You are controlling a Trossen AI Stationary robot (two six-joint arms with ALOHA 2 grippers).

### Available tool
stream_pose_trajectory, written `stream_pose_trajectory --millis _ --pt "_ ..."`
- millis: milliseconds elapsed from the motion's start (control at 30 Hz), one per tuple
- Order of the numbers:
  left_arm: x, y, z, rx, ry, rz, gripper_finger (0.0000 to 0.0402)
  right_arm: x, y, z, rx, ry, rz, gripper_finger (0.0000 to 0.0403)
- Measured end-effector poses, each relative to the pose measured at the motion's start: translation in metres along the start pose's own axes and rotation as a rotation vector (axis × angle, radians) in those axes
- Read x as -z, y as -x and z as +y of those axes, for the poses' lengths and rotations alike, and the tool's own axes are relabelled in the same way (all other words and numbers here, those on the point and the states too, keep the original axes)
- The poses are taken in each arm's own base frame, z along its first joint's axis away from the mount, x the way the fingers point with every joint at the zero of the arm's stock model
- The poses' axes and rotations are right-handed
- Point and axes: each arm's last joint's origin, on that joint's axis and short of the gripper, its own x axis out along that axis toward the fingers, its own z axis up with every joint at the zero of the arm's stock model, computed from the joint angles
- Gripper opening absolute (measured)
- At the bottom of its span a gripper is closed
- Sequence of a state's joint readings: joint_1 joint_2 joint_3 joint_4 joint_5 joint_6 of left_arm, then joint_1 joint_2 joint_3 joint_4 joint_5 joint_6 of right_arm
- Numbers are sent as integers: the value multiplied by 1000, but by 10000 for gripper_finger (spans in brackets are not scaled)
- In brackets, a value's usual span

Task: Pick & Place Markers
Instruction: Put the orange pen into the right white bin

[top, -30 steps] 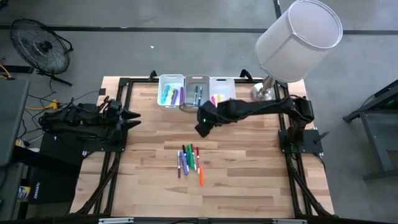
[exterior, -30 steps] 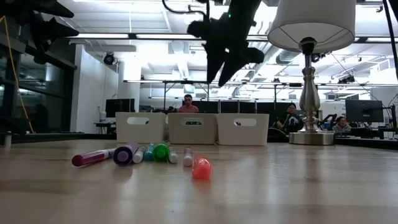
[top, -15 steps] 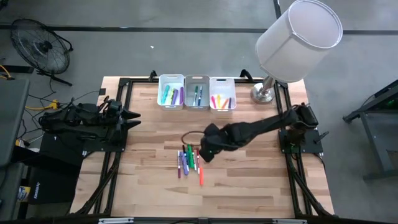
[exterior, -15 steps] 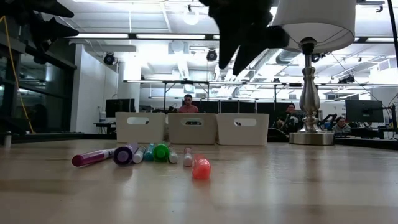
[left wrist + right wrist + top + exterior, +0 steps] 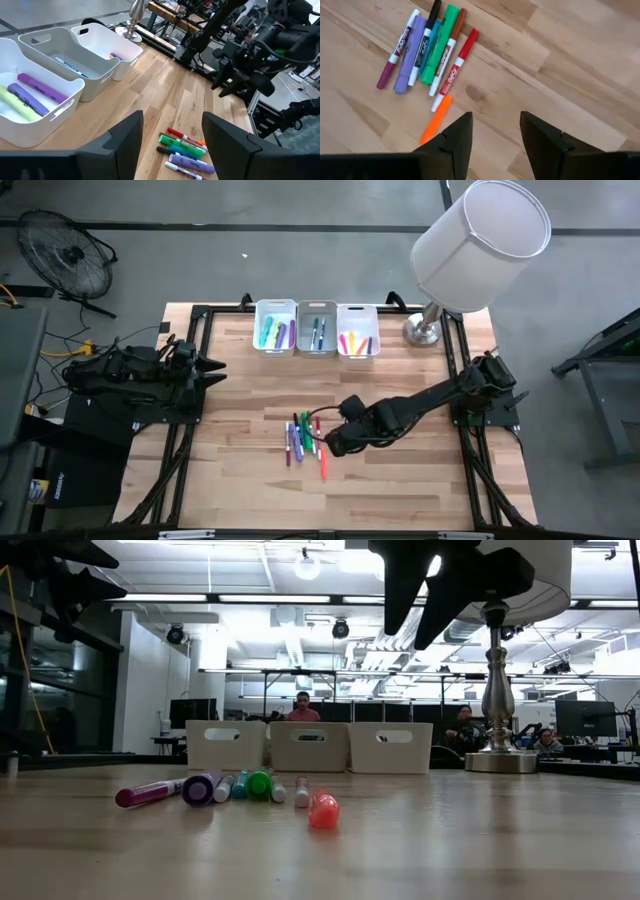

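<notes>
A: Where was the right end effector (image 5: 333, 442)?

B: Above the desk (image 5: 400, 480), just beside the markers (image 5: 305, 442), its fingers (image 5: 455, 137) parted and empty.

A: How did the markers lie?

B: Side by side, long axes running from the bins (image 5: 317, 328) toward the near edge. The orange one (image 5: 435, 120) sat nearest, partly hidden.

A: The left end effector (image 5: 208, 365)?

B: Wide apart, at the desk's left edge.

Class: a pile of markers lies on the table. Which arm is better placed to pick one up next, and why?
The right. Its open gripper hangs just beside the markers, with the orange marker right before its fingers. The left gripper, also open, waits at the table's left edge, far from the pile.
</notes>
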State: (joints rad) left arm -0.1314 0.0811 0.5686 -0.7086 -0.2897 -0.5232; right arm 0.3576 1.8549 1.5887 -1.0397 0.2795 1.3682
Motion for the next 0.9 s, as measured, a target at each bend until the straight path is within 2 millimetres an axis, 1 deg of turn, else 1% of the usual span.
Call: stream_pose_trajectory --millis 167,333,600,767,900 --pt "0 0 0 1 0 -1 202 3 -11 8 -40 -56 50 154" --pt "0 0 0 0 -1 1 202 7 -32 23 -117 -94 102 154" --pt "0 0 0 1 -1 0 202 16 -63 32 -101 -194 179 153" --pt "0 0 0 1 -1 0 202 21 -83 41 -135 -227 227 153" --pt "0 0 0 1 -1 0 202 22 -91 50 -140 -243 233 153"
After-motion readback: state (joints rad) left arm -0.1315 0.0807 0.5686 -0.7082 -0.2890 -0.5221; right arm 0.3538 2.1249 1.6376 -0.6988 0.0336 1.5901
